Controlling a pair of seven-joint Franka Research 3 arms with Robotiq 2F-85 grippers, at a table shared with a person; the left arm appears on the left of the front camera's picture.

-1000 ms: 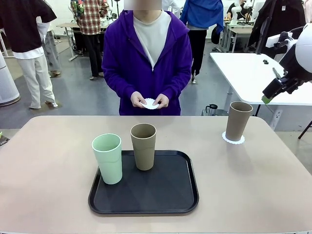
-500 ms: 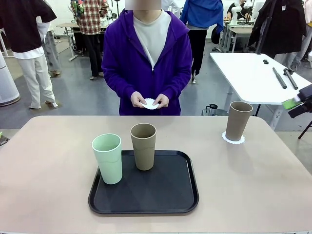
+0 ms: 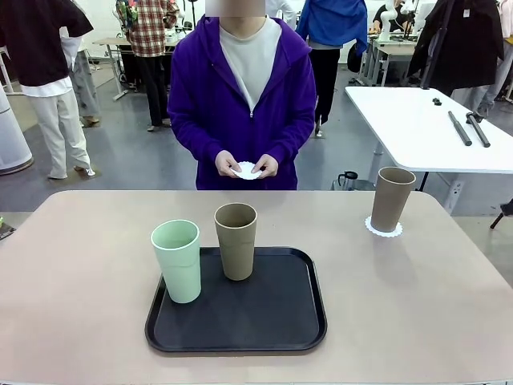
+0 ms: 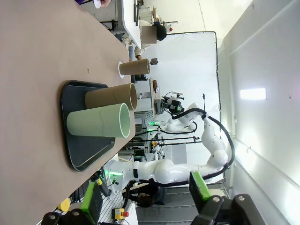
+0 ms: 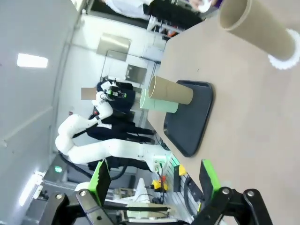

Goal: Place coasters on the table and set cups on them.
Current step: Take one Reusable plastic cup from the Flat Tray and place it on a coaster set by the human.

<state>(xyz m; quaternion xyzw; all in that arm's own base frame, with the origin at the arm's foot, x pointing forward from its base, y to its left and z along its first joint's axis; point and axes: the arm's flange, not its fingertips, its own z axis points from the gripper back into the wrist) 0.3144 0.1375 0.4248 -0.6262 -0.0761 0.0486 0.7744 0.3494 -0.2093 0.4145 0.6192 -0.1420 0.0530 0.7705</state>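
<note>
Right tool [image 5: 154, 182] has withdrawn off the table [image 3: 401, 309] past its right edge, jaws apart, left tool [image 4: 145, 193] still off past the left edge, jaws also apart.

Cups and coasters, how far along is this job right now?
Done: one brown cup stands on a coaster at the right of the table. In hand: the person holds a second coaster at the far edge. Left: the green cup and the other brown cup stand on the tray, each needing a coaster on the table.
</note>
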